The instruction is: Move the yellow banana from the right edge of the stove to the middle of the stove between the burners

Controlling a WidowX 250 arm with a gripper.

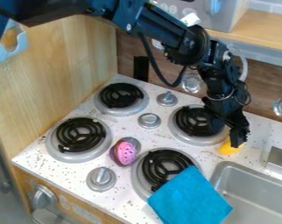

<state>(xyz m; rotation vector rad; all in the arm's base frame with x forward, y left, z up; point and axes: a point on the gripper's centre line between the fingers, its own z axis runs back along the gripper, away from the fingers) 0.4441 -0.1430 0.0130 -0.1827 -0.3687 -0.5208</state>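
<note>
The black gripper (239, 136) hangs down at the right side of the stove, just beyond the back right burner (197, 121). Right at its lower end, a yellow object (227, 149) rests on the speckled counter, partly hidden behind it; whether they touch I cannot tell. A blue cloth (190, 197) lies over the front right burner's lower edge and the counter beside the sink. Between the front burners sits a pink and dark purple object (125, 152).
A metal sink (254, 192) is set in at the lower right. Two left burners (121, 95) and several silver knobs (101, 178) stand on the stove top. A wooden panel (67, 70) rises at the left, and a shelf (260, 33) juts out at the upper right.
</note>
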